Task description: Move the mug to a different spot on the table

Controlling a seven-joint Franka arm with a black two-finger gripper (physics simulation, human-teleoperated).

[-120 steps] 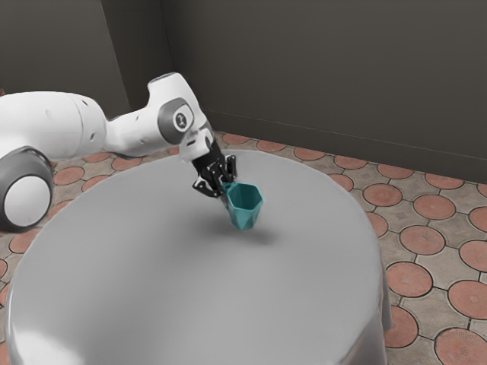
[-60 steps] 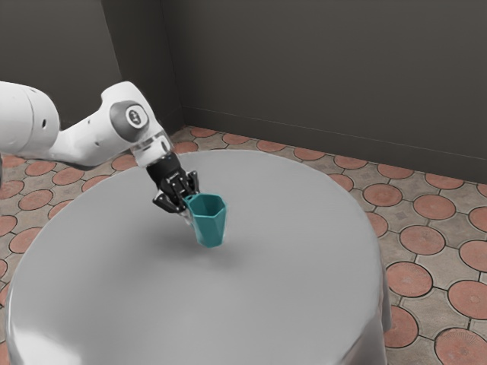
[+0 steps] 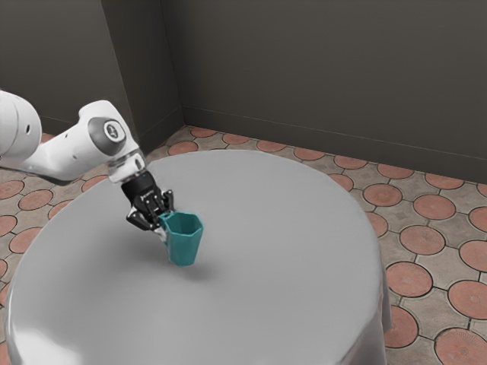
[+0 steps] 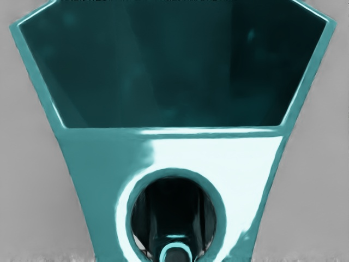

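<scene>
A teal faceted mug [image 3: 183,239] hangs upright just above the round grey table [image 3: 289,251], with its shadow under it on the tabletop. My black gripper [image 3: 162,222] is shut on the mug's handle side, at the exterior view's left of the cup. The white arm reaches in from the exterior view's left. In the wrist view the mug [image 4: 174,109] sits right under my hand, its dark open mouth facing the camera and its handle ring [image 4: 174,215] closest to the hand.
The table's curved edge [image 3: 377,258] drops off at the exterior view's right onto a floor of red round tiles [image 3: 426,251]. Dark walls [image 3: 327,68] stand behind the table.
My arm has carried the mug toward the exterior view's left and nearer the table's front, from right of the table's middle to about its middle. The grip has stayed the same.
</scene>
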